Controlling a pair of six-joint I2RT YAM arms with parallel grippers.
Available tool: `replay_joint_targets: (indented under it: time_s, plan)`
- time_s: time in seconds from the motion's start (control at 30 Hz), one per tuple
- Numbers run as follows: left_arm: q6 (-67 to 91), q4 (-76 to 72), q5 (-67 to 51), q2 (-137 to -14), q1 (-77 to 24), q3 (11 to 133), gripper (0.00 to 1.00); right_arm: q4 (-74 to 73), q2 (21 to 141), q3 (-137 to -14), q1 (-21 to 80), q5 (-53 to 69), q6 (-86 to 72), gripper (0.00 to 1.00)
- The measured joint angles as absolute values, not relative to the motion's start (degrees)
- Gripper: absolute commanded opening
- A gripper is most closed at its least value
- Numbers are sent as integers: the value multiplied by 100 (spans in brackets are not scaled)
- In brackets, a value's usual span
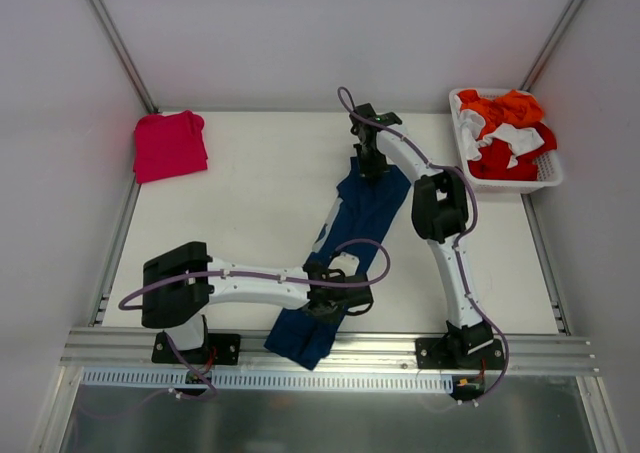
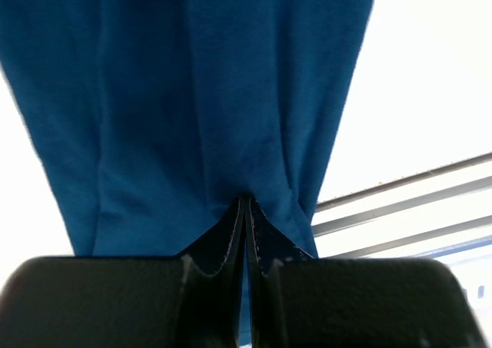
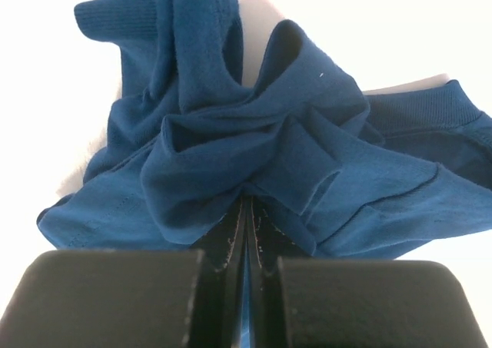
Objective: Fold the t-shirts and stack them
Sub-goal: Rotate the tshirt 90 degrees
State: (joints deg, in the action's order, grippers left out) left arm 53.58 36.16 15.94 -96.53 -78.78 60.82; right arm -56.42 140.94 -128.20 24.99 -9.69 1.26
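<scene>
The dark navy t-shirt [image 1: 365, 208] lay stretched in a long, rumpled band across the middle of the table [image 1: 240, 223]. It ran from about 6 o'clock, where its lower end drooped over the near edge, up toward 12 o'clock. The left gripper [image 2: 244, 210] was pinched tight on a gather of cloth at the 6 o'clock end. The right gripper [image 3: 247, 210] was clamped on a bunched knot of folds at the far end, close to a ribbed hem or cuff. The pinkish-red t-shirt [image 1: 170, 145] sat folded at 10 o'clock, well apart, and a white basket [image 1: 552, 178] of other clothes stood at 2 o'clock. The navy cloth looked light, limp and prone to bunching, so it would likely sag and twist between the two grips. Taking hold at flat corners or seams, rather than mid-gather, would probably spread it better.
</scene>
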Motion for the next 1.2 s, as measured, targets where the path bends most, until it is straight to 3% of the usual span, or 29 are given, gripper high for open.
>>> replay_joint_targets:
  time_s: [0.33,0.73,1.2]
  plan:
    - [5249,3354,1306,-9817,-7878,5988,0,-5695,14197,-12993,2502,-934,102,0]
    - [4759,1096,-163,-10040,-7640,5653,0,-5730,14289,-13168,2443,-692,110,1]
    - [3922,495,-897,-10678,-6914,6482,0,-5734,14669,-13786,1970,502,198,1]
